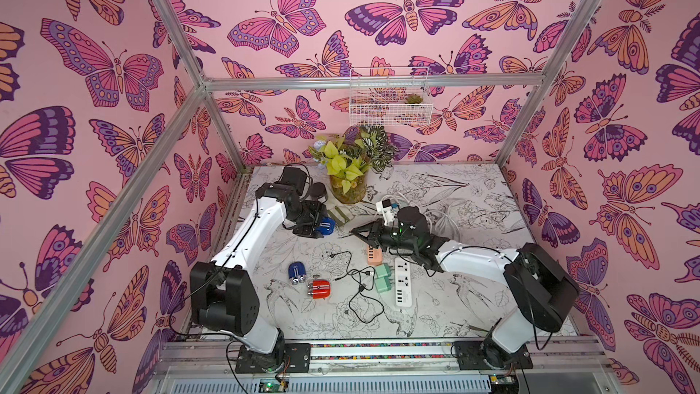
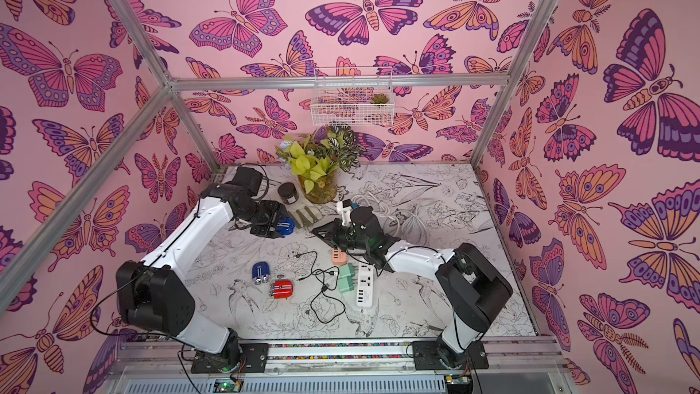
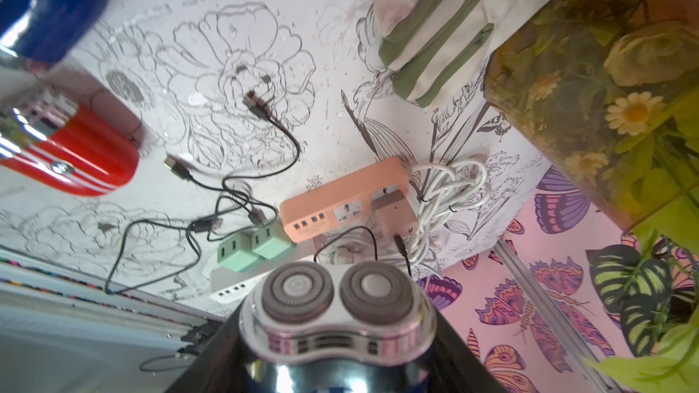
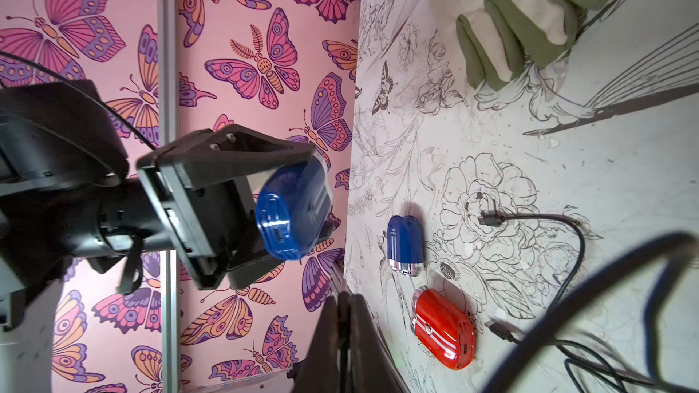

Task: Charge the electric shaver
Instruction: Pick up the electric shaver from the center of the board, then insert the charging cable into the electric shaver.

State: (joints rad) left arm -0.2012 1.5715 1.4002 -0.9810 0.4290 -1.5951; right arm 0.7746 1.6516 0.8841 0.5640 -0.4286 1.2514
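Holding the blue shaver (image 4: 293, 209) clear of the tabletop (image 1: 322, 320), the left pincer (image 1: 321, 226) clamps it by its narrow sides, jaws part-spread to its width. The twin cutting heads are turned back toward that pincer's own wrist. The bottom end, with its small charging slot (image 4: 278, 235), points out at the right pincer (image 4: 342, 296), which hangs just across from it with its tips pressed together. Whether a thin plug is nipped between those tips I cannot tell, since a blurred dark loop sweeps close past that wrist's camera. The black cords (image 1: 358, 286) lie tangled on the tabletop below and on the near side of the right pincer, with at least two plug ends free. The step in hand looks like mating a plug with the slot. To do it well, the left pincer should hold its wrist steady and present the slot square to the right pincer. The plug should be turned so its flat matches the slot, then pushed straight along the slot's line, slowly, with slack in the cord so nothing drags. If no plug is held, the nearer free end must be picked up first, gripped close behind its metal tip. The other blue shaver (image 1: 296, 272) and the red shaver (image 1: 319, 289), lying below between the two pincers, are best left alone. The peach socket strip (image 3: 342, 204) sits under the right pincer's wrist, ready for the cord's other end.
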